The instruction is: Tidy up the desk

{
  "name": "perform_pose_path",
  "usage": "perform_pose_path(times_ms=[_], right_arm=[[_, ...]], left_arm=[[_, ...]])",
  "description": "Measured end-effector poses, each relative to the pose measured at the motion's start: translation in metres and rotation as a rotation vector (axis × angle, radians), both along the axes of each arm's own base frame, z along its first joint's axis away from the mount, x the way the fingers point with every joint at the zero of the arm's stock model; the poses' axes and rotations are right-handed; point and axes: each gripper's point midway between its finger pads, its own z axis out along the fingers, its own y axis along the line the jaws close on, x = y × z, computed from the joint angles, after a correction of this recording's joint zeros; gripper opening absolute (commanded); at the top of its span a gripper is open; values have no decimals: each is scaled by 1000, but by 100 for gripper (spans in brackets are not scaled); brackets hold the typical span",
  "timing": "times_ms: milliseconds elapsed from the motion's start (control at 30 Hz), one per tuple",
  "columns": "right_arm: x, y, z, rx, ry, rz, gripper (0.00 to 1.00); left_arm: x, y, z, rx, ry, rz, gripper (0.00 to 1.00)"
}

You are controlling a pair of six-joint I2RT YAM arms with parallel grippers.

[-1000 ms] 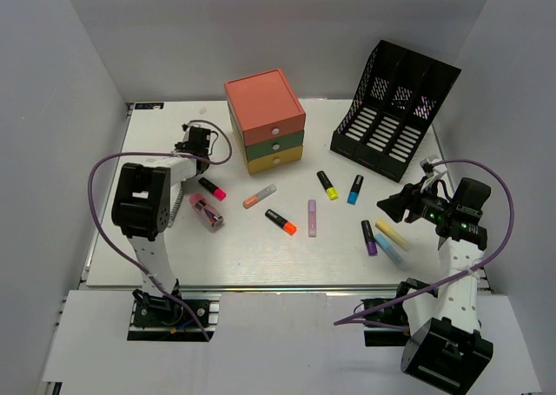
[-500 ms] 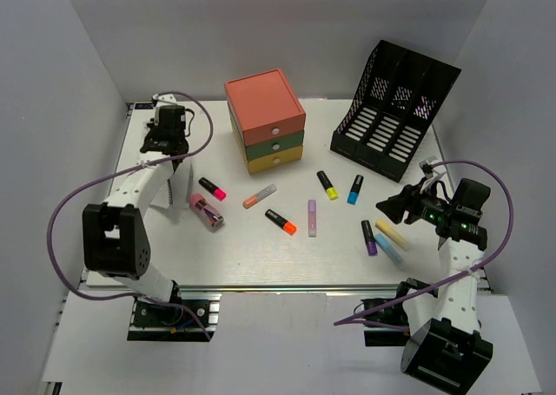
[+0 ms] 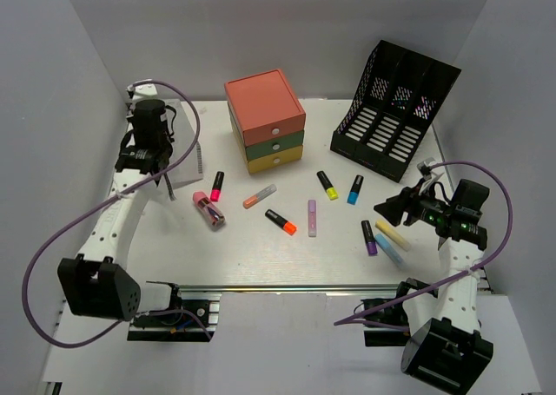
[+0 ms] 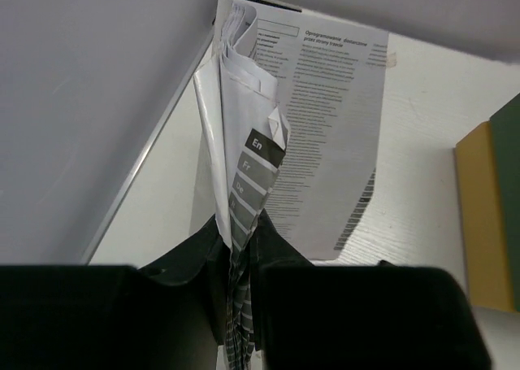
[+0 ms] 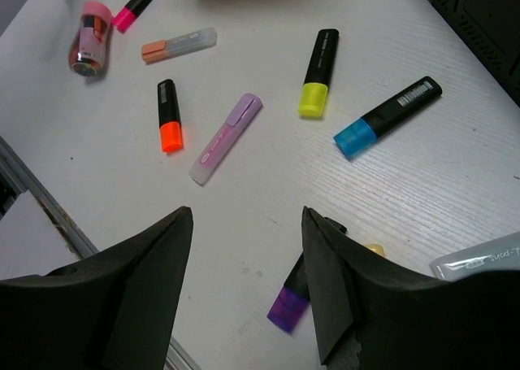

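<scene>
Papers (image 4: 244, 126) hung pinched between the clenched jaws of the left gripper (image 4: 238, 256), held above the ten o'clock corner of the desk (image 3: 252, 256). At about four o'clock the right gripper (image 5: 245, 219) hovered over a purple marker (image 5: 286, 307), its jaws spread with nothing between them. The white desk lay between grey walls, with a drawer unit (image 3: 265, 120) at twelve o'clock.

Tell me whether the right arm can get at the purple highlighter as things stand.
Probably yes. The right gripper hangs open over the purple highlighter, which lies flat on the desk with nothing on top of it.
</scene>
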Motion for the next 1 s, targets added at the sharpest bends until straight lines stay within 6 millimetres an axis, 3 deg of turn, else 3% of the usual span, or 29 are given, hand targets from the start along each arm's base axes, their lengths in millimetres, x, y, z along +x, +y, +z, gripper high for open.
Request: perform_pose_path(times_ms=[267,467,767,1000], right_arm=[[-4,8,0,-8,-20,58,72],[-8,16,-1,-10,-30,109,73],[-12,28,-3,-17,-38,172,70],[-13,33,-6,-22,-38,205,71]], left_arm=[[-20,-6,61,-30,-147,-32,0],[-34,-24,93,-106,-231,-131,0],[-82,-54,152,-239,-398,-304,0],[-114,-108,217,-363,-565,-621,0]])
